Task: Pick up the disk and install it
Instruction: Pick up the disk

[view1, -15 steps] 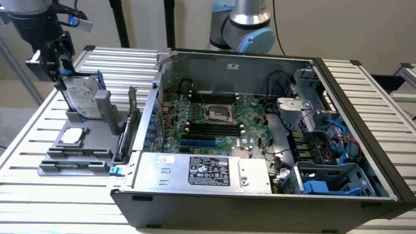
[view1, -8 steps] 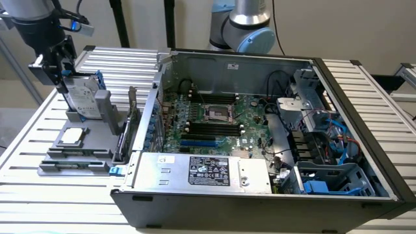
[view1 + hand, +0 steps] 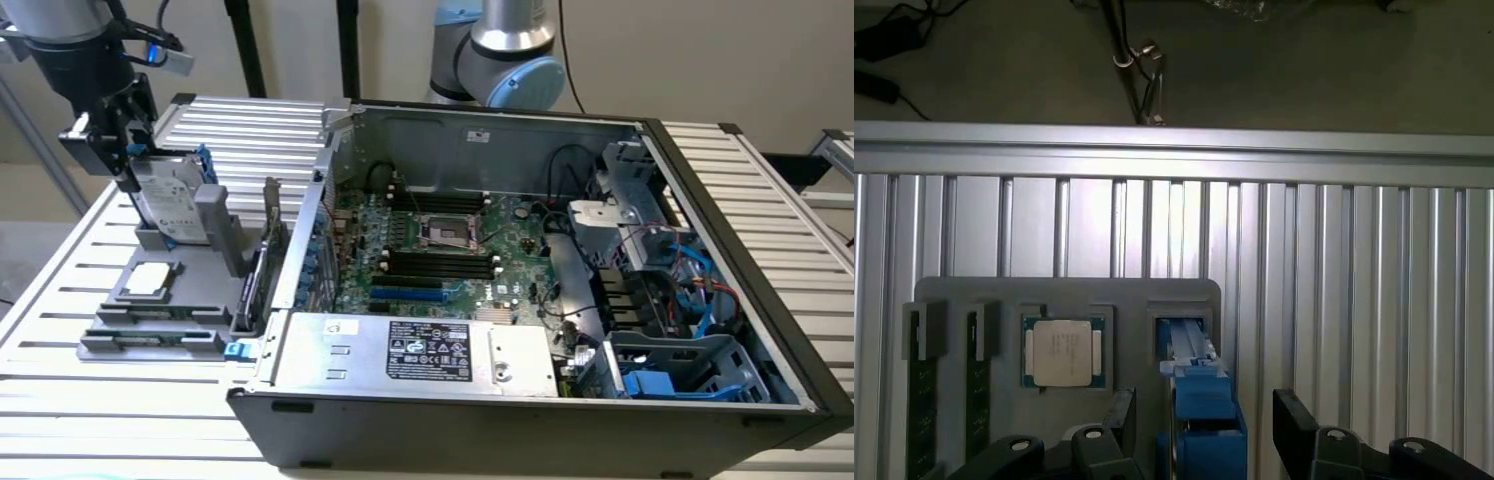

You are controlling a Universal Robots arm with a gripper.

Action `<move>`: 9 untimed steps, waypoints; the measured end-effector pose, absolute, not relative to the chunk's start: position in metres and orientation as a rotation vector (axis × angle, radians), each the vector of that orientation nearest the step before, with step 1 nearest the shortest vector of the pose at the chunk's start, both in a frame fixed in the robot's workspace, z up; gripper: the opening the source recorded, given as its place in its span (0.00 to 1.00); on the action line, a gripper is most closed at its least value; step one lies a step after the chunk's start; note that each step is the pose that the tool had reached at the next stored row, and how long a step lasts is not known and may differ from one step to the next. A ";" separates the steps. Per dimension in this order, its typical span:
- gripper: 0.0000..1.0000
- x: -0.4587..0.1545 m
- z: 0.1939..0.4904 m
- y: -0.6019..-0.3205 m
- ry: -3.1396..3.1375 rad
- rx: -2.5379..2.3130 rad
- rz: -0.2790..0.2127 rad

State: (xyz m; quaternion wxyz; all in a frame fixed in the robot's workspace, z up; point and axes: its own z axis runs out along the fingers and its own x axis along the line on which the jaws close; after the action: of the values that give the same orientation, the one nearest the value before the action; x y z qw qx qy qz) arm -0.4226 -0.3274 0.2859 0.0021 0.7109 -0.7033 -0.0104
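Tool wide, straddling upright disk in grey holder slot, gap beside each blue edge

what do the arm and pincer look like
Silver-grey tubular arm with a pale blue cap on its joint. A black wrist section with a blue cable leads to the black pincer, whose blocky fingers carry round silver screws.

Bright, even light — soft shadows.
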 end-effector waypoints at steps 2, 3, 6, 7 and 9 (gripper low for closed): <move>0.65 -0.423 0.286 -0.327 -2.206 2.230 -0.032; 0.65 -0.423 0.286 -0.327 -2.206 2.230 -0.032; 0.64 -0.423 0.286 -0.327 -2.205 2.229 -0.030; 0.64 -0.423 0.286 -0.327 -2.205 2.229 -0.029; 0.56 -0.423 0.286 -0.327 -2.204 2.228 -0.028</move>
State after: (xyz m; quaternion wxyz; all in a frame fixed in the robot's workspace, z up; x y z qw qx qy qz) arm -0.4229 -0.3274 0.2858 0.0036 0.7109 -0.7033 -0.0088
